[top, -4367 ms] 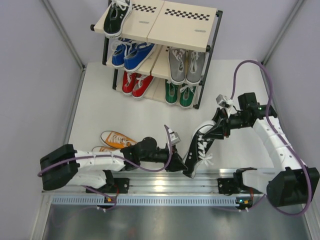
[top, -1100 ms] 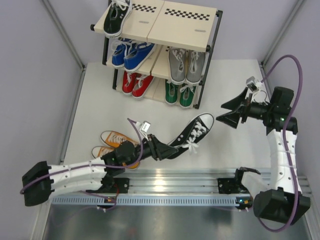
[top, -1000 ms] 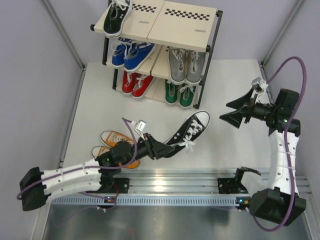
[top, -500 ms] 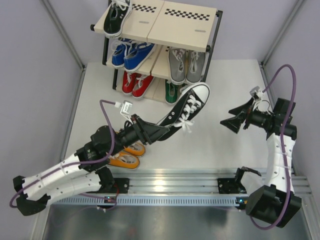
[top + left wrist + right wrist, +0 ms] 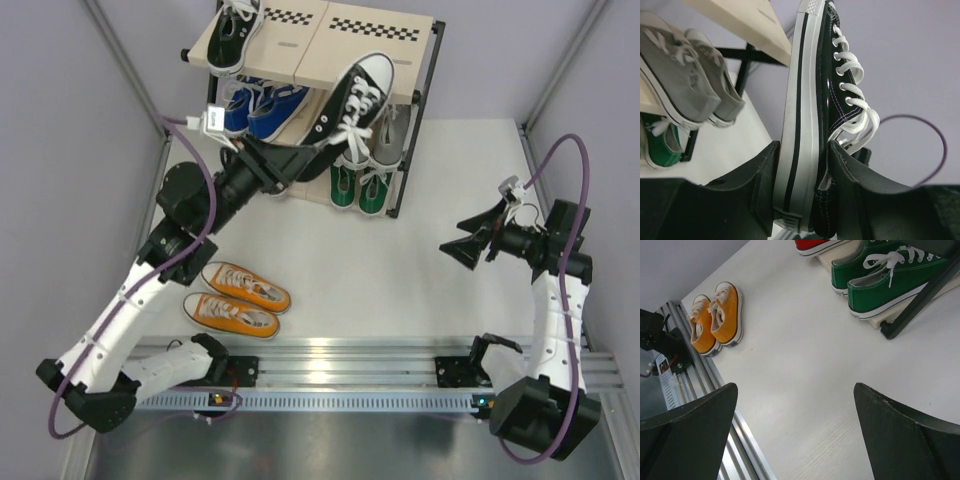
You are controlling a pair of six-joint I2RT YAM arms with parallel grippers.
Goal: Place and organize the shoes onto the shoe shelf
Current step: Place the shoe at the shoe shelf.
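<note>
A three-tier shoe shelf [image 5: 390, 58] with a black frame and beige panels stands at the back of the worktop [image 5: 400, 270]. One black sneaker [image 5: 235, 32] sits at the left end of the top tier. The middle tier holds a blue pair [image 5: 262, 105] on the left and a grey pair [image 5: 685, 75] on the right. A green pair [image 5: 360, 185] sits bottom right. A second black sneaker [image 5: 352, 95] is raised in front of the shelf, heel clamped between the left arm's fingers [image 5: 757, 192], toe towards the top tier, laces dangling. An orange pair [image 5: 235, 298] lies side by side on the worktop, well apart from the shelf.
</note>
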